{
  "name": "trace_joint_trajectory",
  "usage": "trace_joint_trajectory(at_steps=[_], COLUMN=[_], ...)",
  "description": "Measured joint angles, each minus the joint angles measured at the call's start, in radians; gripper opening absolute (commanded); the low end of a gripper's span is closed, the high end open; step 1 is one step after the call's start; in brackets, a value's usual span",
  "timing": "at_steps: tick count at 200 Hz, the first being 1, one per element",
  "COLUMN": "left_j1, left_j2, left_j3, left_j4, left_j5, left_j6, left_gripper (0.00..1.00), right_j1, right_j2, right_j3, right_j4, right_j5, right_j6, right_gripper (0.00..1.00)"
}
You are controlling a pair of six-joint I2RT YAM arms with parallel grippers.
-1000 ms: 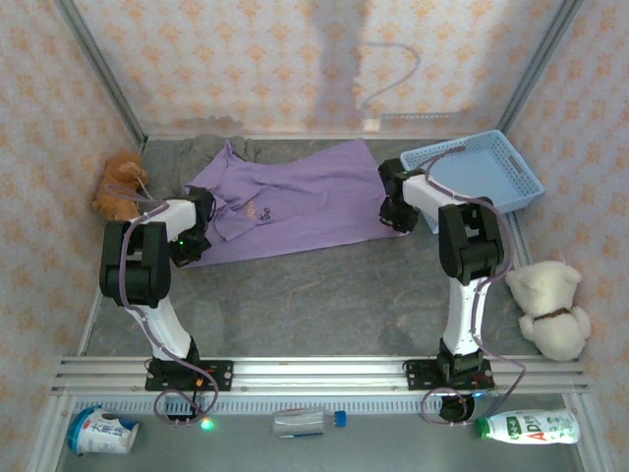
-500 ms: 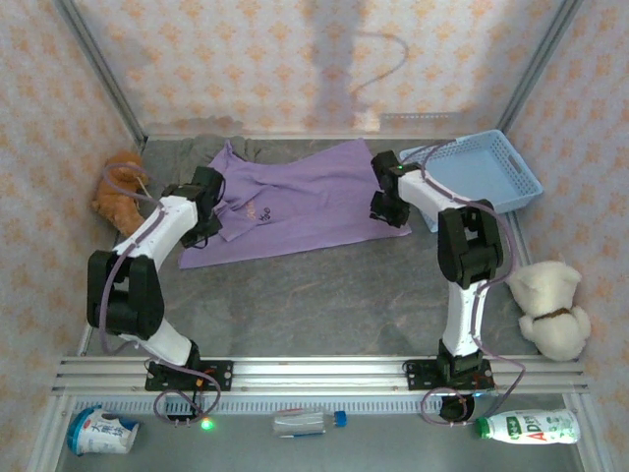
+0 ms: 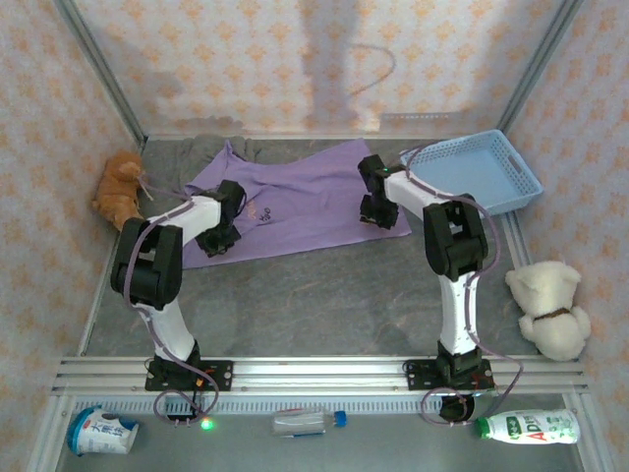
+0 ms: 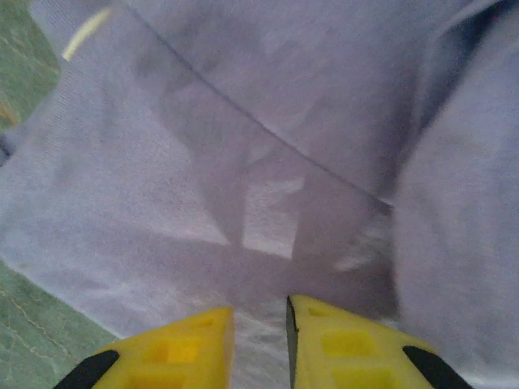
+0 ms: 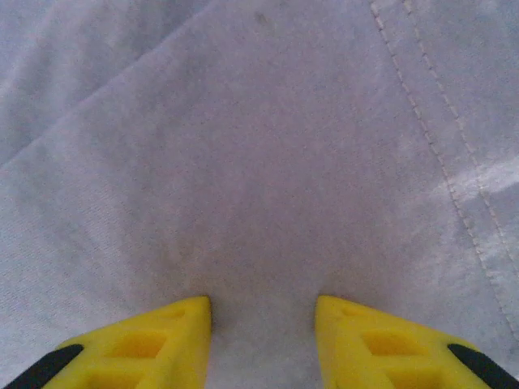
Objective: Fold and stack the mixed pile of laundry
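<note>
The near stretch of the counter (image 3: 314, 295) is bare, and the work lies beyond it, where the lavender shirt (image 3: 295, 192) is spread flat and sideways, its hem toward the basket side. The left end effector (image 4: 259, 314) is low over the shirt's near-left part by a sleeve fold. Its jaws are only a narrow slit apart with cloth showing in the gap, though I cannot tell if any of it is pinched. The right end effector (image 5: 263, 306) sits over smooth fabric just inside the stitched hem, its jaws moderately wide and holding nothing. The step looks like taking hold for the first fold. To do it well, each side should close on the edge itself rather than on mid-panel cloth, catch both layers, then lift and carry across together so the crease runs straight and the sleeve stays tucked in. Behind the shirt, a grey piece (image 3: 200, 149) lies bunched at the far edge, waiting its turn. Compared with a second ago, both end effectors have moved inward from the shirt's outer edges, and the left arm has swung its elbow round. The shirt lies much as it did.
</note>
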Motion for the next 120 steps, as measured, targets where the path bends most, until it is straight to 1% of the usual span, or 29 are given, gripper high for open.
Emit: trace_joint_trajectory(at_steps=[20, 40, 80, 120], left_j1=[-0.002, -0.010, -0.022, -0.058], left_j2=[-0.020, -0.113, -0.310, -0.455], left_j3=[-0.060, -0.162, -0.366, -0.490], left_j4=[0.020, 0.034, -0.010, -0.051], left_j5=[-0.004, 0.003, 0.043, 0.085], left_j6=[-0.015, -0.037, -0.103, -0.179], left_gripper=[0.22, 0.22, 0.23, 0.23], right_j1=[0.003, 0.007, 0.025, 0.048], right_j2=[-0.040, -0.109, -0.236, -0.363], right_j3=[-0.070, -0.178, -0.358, -0.523], right_j4=[0.029, 0.048, 0.056, 0.039], right_j5=[0.006, 0.002, -0.019, -0.044], right_j6=[0.000, 0.001, 0.025, 0.072], right_gripper=[0.40, 0.40, 0.40, 0.40])
